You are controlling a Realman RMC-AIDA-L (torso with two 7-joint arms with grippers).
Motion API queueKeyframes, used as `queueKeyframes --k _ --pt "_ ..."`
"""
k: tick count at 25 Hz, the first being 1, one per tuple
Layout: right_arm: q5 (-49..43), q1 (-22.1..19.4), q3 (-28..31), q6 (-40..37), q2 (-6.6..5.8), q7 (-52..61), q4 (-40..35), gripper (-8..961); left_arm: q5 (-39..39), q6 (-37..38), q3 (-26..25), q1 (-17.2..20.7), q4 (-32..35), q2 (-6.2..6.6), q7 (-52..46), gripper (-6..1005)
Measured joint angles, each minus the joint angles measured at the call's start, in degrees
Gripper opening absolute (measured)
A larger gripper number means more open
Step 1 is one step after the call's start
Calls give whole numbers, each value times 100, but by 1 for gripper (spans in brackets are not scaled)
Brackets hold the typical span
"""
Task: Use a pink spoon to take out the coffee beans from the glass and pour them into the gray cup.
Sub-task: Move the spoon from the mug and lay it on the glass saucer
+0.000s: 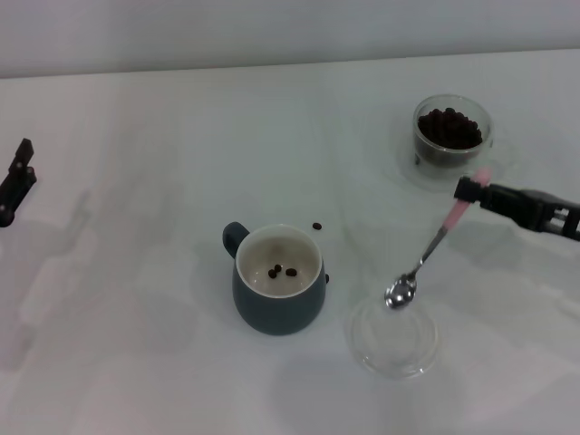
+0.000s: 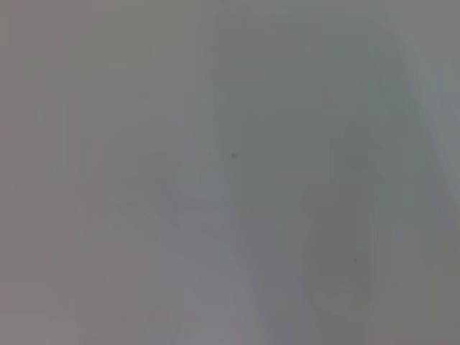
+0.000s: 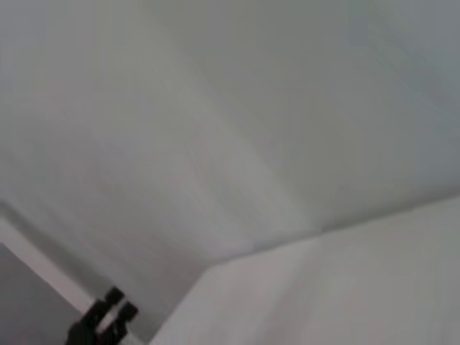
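In the head view my right gripper (image 1: 469, 191) comes in from the right edge and is shut on the pale pink handle of the pink spoon (image 1: 426, 255). The spoon slants down to the left, its shiny bowl over the far rim of a shallow clear dish. The bowl looks empty. The glass (image 1: 451, 132) stands at the back right, full of dark coffee beans (image 1: 449, 128). The gray cup (image 1: 277, 290) stands at centre front, handle to the left, with three beans inside. My left gripper (image 1: 16, 179) is parked at the far left edge.
The shallow clear round dish (image 1: 395, 349) sits right of the gray cup. One loose bean (image 1: 317, 226) lies on the white table behind the cup, another dark speck (image 1: 326, 278) at its right side. The left wrist view shows only plain table. The right wrist view shows wall and table.
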Motion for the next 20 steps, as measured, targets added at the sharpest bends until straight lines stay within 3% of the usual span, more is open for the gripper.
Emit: queueKeyframes --k 11,20 --pt "-309 -56 -18 -50 -33 11 252 189 -16 4 0 1 7 6 24 750" --pt "-375 -19 -42 -168 12 58 445 190 -16 6 0 -24 9 4 114 750"
